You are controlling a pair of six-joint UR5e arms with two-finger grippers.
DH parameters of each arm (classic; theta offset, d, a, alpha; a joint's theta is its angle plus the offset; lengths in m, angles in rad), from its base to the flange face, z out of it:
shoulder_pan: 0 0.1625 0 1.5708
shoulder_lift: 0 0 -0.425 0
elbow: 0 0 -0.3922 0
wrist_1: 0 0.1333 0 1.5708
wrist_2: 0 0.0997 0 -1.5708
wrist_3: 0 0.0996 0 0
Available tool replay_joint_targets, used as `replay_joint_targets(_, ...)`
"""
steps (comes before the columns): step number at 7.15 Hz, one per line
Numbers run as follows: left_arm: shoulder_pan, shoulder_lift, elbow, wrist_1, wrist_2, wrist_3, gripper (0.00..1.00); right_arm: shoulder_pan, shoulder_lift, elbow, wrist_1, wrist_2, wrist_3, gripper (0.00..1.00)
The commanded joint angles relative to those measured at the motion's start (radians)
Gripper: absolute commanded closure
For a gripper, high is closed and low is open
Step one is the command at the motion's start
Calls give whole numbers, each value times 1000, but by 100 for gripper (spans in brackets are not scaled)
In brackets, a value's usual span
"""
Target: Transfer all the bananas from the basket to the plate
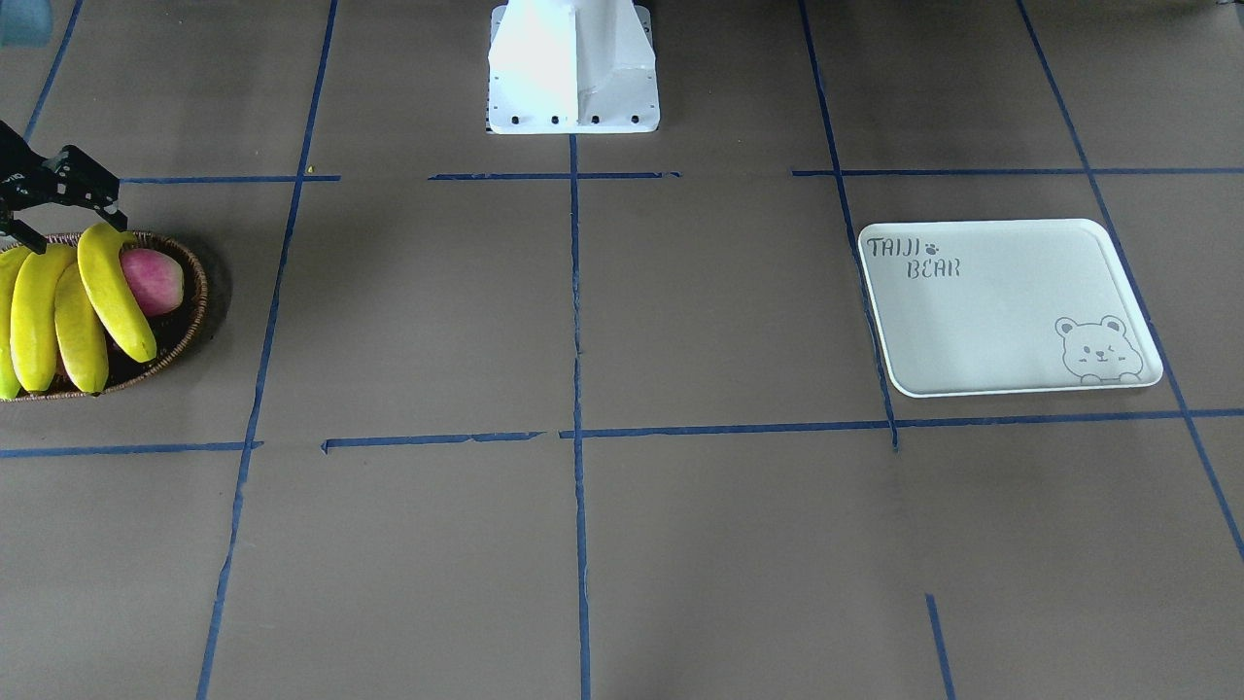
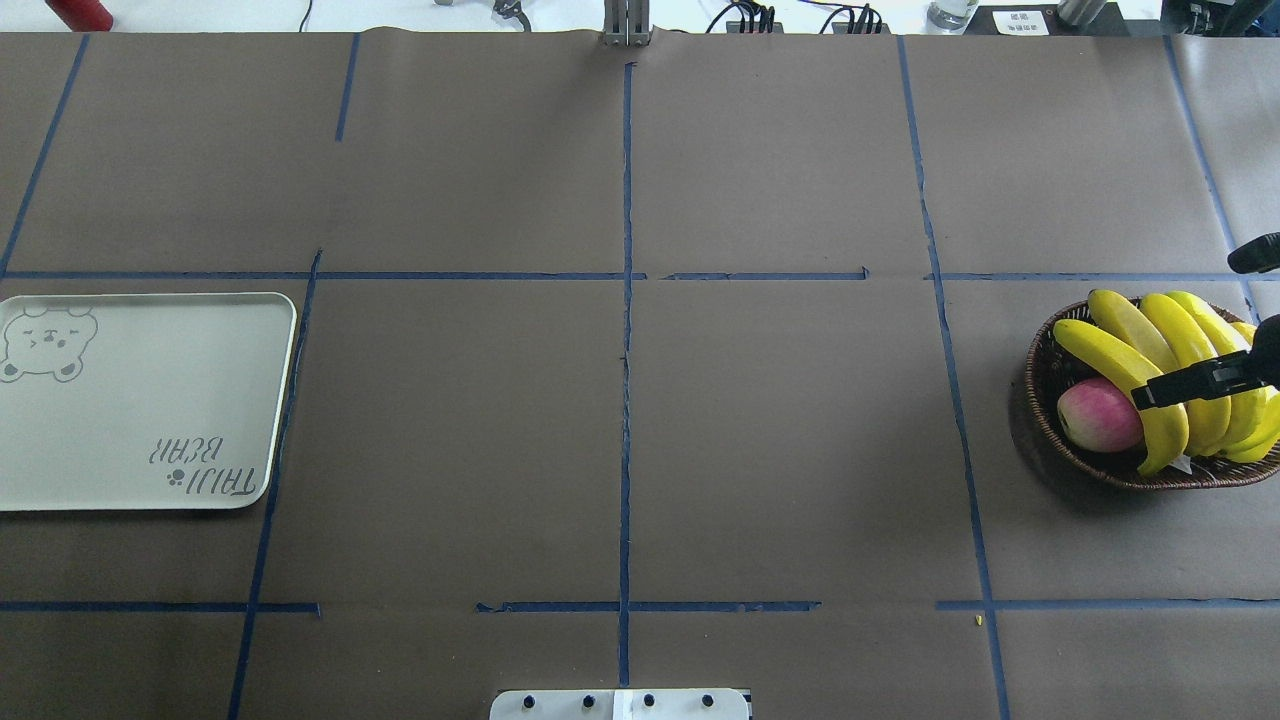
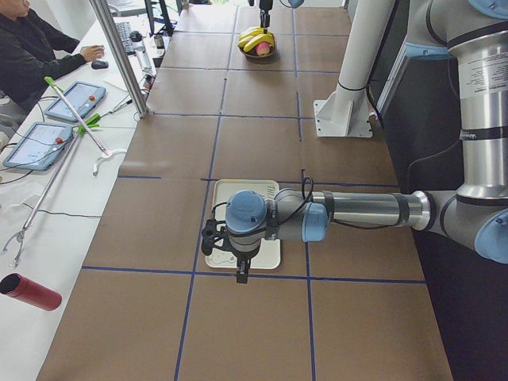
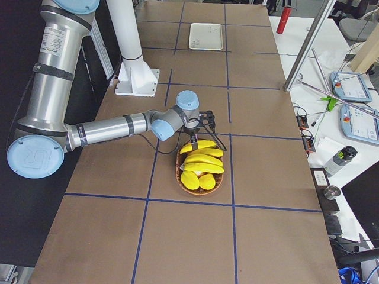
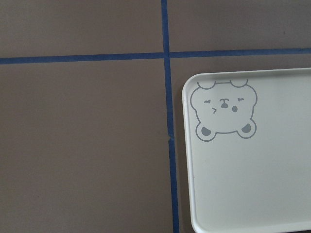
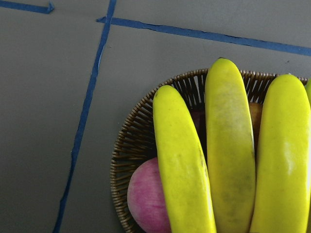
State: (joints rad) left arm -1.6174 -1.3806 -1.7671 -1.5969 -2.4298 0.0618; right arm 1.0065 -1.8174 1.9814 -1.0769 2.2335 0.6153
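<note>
Yellow bananas (image 1: 58, 311), all four, lie in the basket (image 1: 194, 311) at the frame's left edge. The white plate (image 1: 1001, 311) on the right is bare, so every banana is left to carry. The right hand (image 1: 78, 233) hangs over them, fingers apart. The left hand (image 3: 238, 266) hangs over the plate; whether its fingers are apart, I cannot tell.

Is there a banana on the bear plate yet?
No, the plate is bare, and the bananas all lie in the basket.
</note>
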Motion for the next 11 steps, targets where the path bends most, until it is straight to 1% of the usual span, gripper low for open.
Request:
replay_joint_targets(1,-1,0,0,0,0,0,0,-28,3,-27,0,-29,0,2)
replay_joint_targets(2,1,0,-2,0,0,1,0,-34,3,-35,0,-29,0,2)
replay_joint_targets(3,-1,0,-2,0,0,1,0,-34,4,-35,0,-29,0,10)
replay_joint_targets(4,-1,0,-2,0,0,1,0,-34,4,-35,2,-29,-2,32)
replay_joint_targets(5,-1,0,-3,0,0,1,0,-32,4,-36,2,-29,-2,63)
replay_joint_targets(6,1,0,-2,0,0,1,0,-32,4,-35,2,-29,-8,80)
replay_joint_targets(7,-1,-2,-2,0,0,0,0,-32,4,-32,3,-28,-11,94)
replay_joint_targets(8,-1,-2,-2,0,0,-2,0,-28,4,-21,5,-25,-14,99)
replay_joint_targets(9,-1,-2,0,0,0,-2,0,-11,-3,29,12,-26,-26,99)
replay_joint_targets(11,-1,-2,0,2,-17,-3,0,120,-34,127,9,6,-28,99)
